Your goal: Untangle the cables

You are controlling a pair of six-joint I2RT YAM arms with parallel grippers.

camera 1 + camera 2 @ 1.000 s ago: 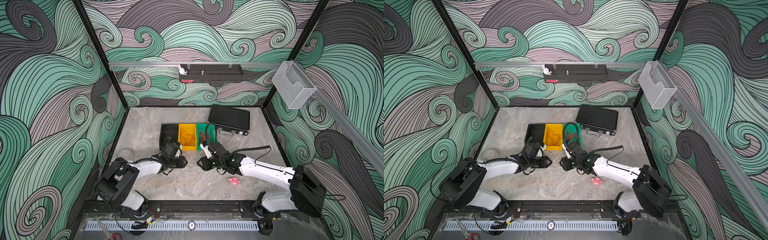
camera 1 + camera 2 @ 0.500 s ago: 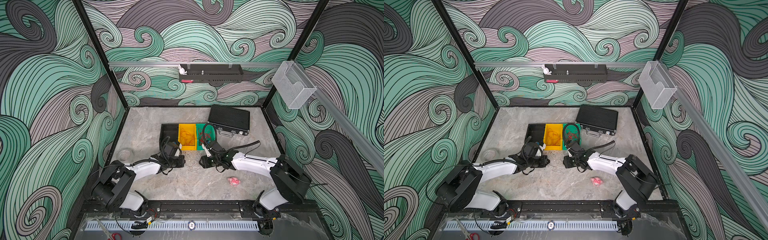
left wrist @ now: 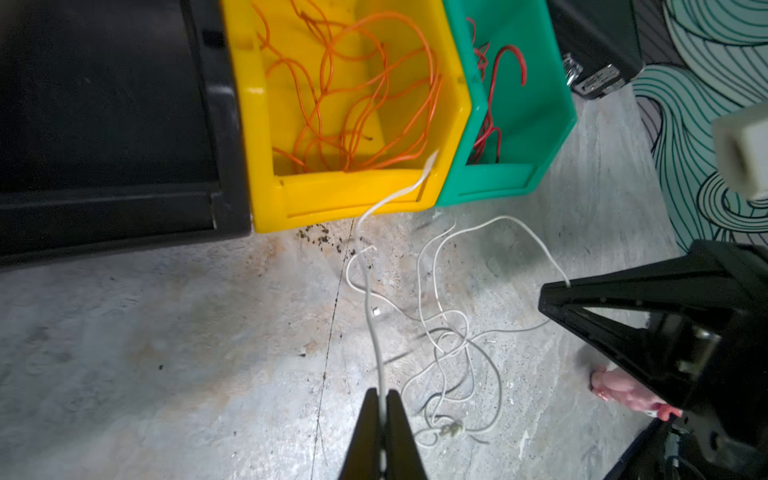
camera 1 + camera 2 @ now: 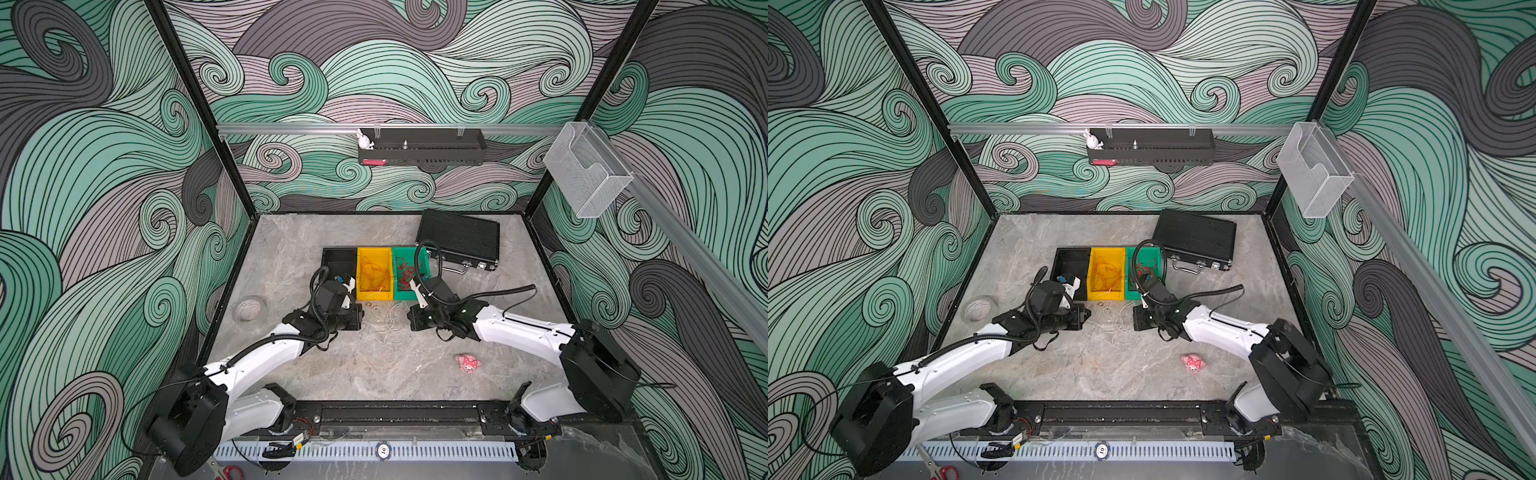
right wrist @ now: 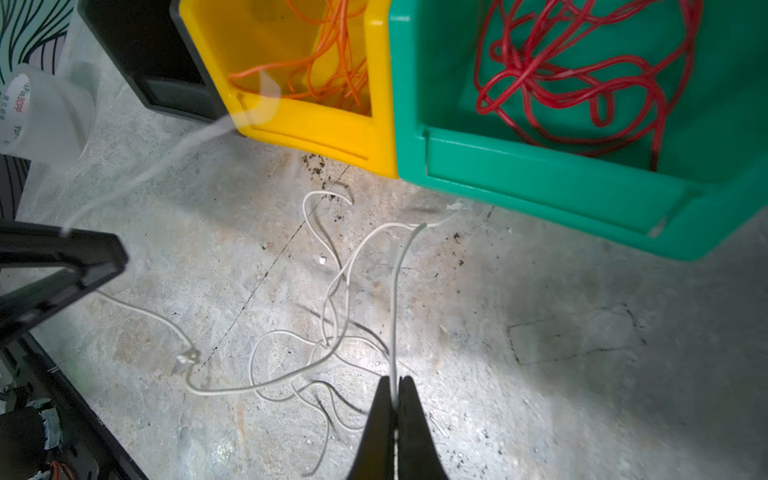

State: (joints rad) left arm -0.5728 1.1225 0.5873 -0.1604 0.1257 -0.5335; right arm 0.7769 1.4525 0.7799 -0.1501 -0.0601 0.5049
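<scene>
A tangle of thin white cables (image 4: 386, 328) (image 4: 1117, 328) lies in loose loops on the stone floor in front of the bins. My left gripper (image 3: 382, 392) (image 4: 360, 322) is shut on one white strand (image 3: 374, 332) at the tangle's left. From the right, my right gripper (image 5: 394, 380) (image 4: 409, 320) is shut on another white strand (image 5: 395, 299). The two grippers face each other across the tangle. Orange cables (image 3: 353, 95) lie in the yellow bin (image 3: 340, 199). Red cables (image 5: 561, 75) lie in the green bin (image 5: 540, 183).
A black bin (image 4: 338, 259) stands left of the yellow one. Behind the bins on the right lies a black case (image 4: 459, 239). A pink plush toy (image 4: 468, 363) lies on the floor near the right arm. A tape roll (image 4: 249, 308) sits by the left wall.
Both grippers have closed on white strands, the left first and the right after it. The right arm's rear joints swung in and back out.
</scene>
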